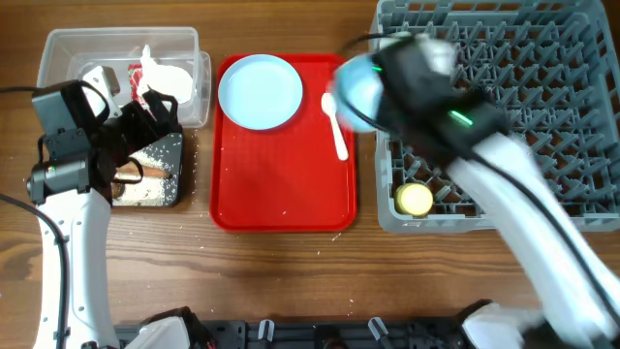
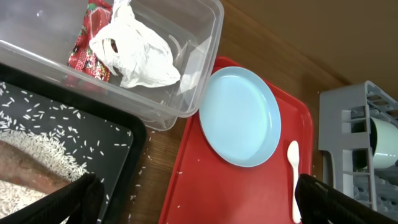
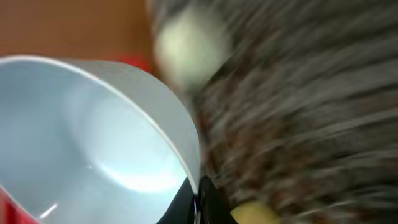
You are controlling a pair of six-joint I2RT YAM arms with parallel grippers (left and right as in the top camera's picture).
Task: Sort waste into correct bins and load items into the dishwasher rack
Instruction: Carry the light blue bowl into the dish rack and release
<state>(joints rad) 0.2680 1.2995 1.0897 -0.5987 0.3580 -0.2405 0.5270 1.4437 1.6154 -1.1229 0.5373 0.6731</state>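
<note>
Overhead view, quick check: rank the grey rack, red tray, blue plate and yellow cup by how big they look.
1. grey rack, clearly the largest, even though it is partly covered
2. red tray
3. blue plate, lying on the tray
4. yellow cup, the smallest, sitting in the rack's corner

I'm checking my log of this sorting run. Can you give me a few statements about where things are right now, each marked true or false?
1. The round pale blue plate lies on the flat red tray. True.
2. The small yellow cup sits in a corner of the large grey plastic rack. True.
3. The white plastic spoon stands in the rack. False: it lies on the red tray, beside the plate.
4. The red-and-white crinkled wrapper lies in the black tray. False: it is in the clear rectangular plastic tub, next to the white crumpled paper.
5. The right gripper holds a pale blue-green bowl by its rim. True.
</note>
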